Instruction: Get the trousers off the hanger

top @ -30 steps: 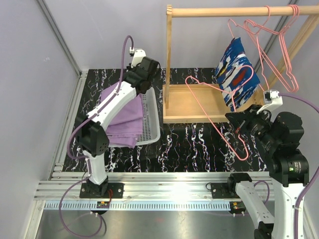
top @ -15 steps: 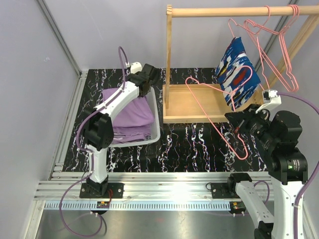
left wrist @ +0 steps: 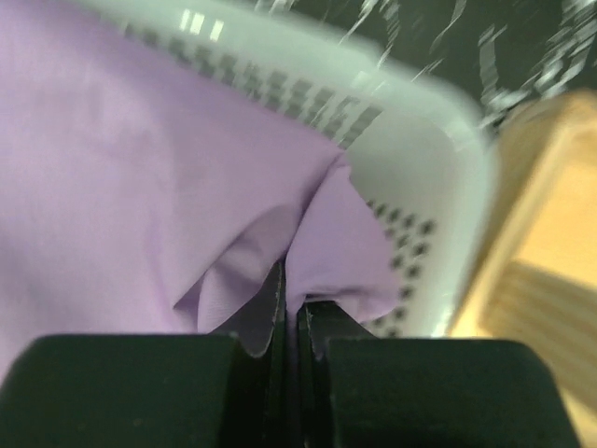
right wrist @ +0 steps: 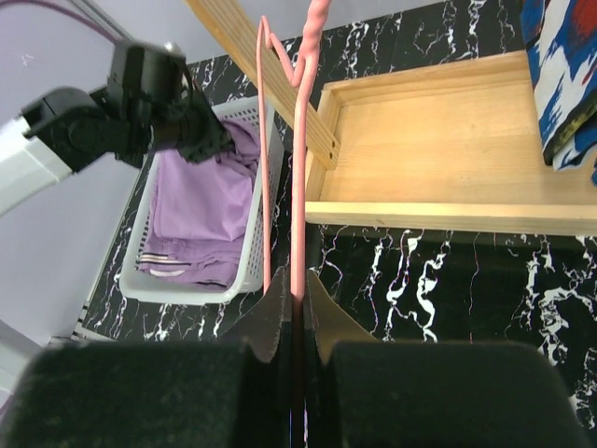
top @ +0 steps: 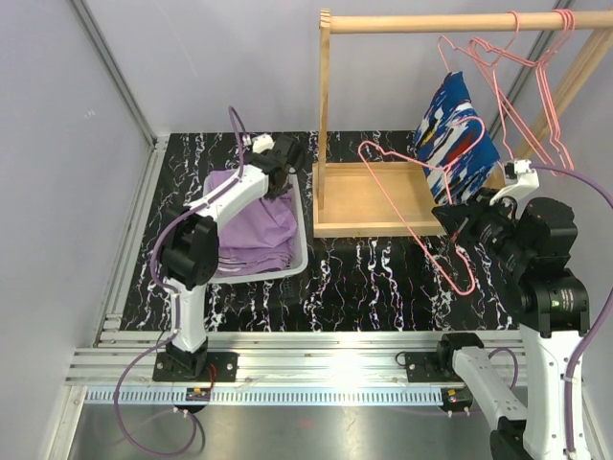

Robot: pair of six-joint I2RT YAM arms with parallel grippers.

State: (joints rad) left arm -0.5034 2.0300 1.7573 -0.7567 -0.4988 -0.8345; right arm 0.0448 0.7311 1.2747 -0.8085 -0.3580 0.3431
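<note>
One pair is as good as done: a second ago I held the lilac trousers [top: 254,230] up so that they draped over the side of the basket [left wrist: 410,168]. Now my left pincer [left wrist: 289,303] has come down inside it and the cloth lies heaped within its walls. That pincer is pinched shut on a fold of the lilac cloth near the basket's far right corner, so the drop is not finished. I judge that letting go and lifting clear is what remains on that side. My right pincer [right wrist: 297,289] is clamped on the wire of the pink hanger [right wrist: 299,187], which is bare, and it has barely moved in that second. The blue trousers [top: 455,144] hang under the rail [top: 421,22] on a hanger of their own, well apart from my left pincer but close beside the right. So I reckon the task about half done: the bare hanger needs setting aside, and then the blue pair must come off.
</note>
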